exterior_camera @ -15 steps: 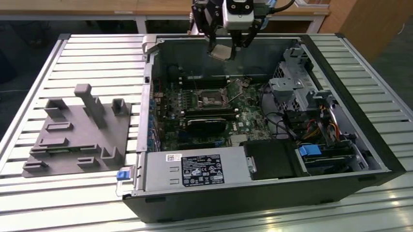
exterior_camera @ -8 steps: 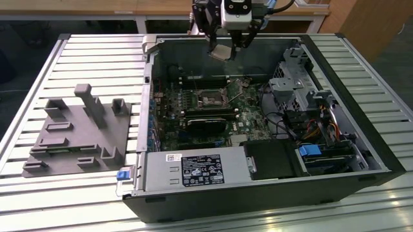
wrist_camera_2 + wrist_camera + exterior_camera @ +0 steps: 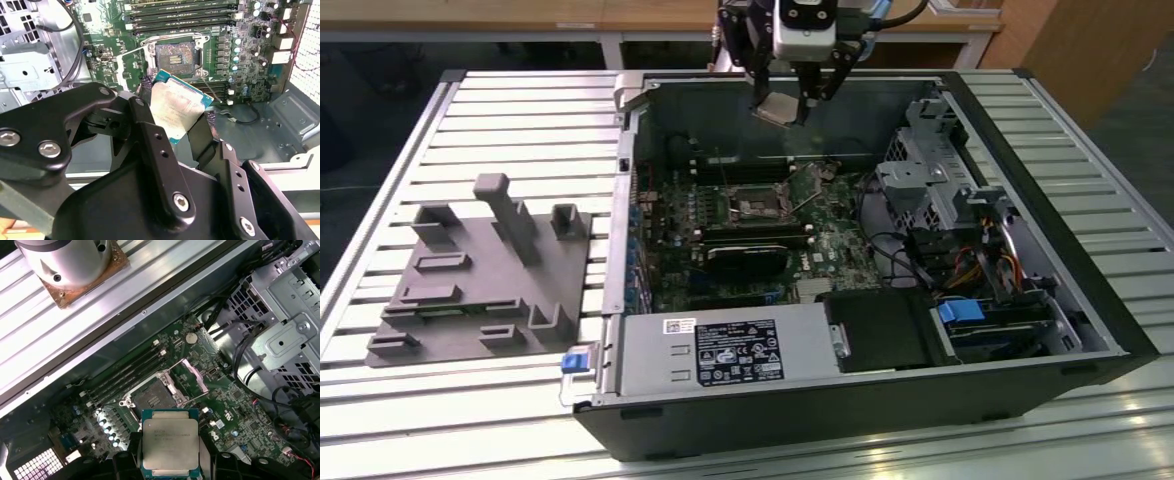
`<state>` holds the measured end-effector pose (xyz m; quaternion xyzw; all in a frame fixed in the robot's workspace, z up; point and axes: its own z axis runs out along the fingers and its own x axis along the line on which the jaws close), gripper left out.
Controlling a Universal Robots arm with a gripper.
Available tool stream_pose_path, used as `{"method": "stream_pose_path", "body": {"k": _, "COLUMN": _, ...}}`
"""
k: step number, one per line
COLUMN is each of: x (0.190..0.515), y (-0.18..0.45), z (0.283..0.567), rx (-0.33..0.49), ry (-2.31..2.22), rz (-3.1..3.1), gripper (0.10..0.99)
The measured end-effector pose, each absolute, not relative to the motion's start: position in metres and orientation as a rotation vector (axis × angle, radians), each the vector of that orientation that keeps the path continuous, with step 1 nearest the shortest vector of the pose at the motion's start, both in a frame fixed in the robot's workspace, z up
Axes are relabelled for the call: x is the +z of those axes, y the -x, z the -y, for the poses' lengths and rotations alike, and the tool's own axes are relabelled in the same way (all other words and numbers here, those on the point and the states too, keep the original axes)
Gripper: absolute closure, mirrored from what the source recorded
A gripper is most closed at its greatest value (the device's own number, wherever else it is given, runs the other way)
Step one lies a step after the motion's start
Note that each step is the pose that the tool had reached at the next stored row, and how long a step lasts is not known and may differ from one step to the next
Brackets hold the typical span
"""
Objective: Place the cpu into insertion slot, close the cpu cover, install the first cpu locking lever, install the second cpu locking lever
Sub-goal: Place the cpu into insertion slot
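Cpu [image 3: 170,442], a flat square chip with pale silvery face and teal edge, sits clamped between the jaws.

A small, flat, pale square cpu [image 3: 777,109] is held tilted in the black-fingered gripper [image 3: 787,98] over the far wall of an open black computer case [image 3: 854,410], well apart from the dark square insertion slot [image 3: 754,207], with a grey moulded fixture [image 3: 480,280] laid on the slatted metal table [image 3: 454,430].
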<state>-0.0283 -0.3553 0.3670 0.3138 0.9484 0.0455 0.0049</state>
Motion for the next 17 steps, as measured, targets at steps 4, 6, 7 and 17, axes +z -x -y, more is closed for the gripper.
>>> {"method": "stream_pose_path", "body": {"k": 4, "x": 0.3669, "y": 0.0283, "z": 0.3552, "rx": 0.142, "ry": -1.013, "rz": -2.959, "gripper": 0.545}}
{"method": "stream_pose_path", "body": {"k": 6, "x": 0.3668, "y": 0.0283, "z": 0.3552, "rx": 0.142, "ry": -1.029, "rz": -2.953, "gripper": 0.545}}
{"method": "stream_pose_path", "body": {"k": 7, "x": 0.3668, "y": 0.0283, "z": 0.3552, "rx": 0.142, "ry": -1.037, "rz": -2.950, "gripper": 0.545}}
{"method": "stream_pose_path", "body": {"k": 17, "x": 0.3666, "y": 0.0283, "z": 0.3552, "rx": 0.141, "ry": -1.124, "rz": -2.915, "gripper": 0.545}}
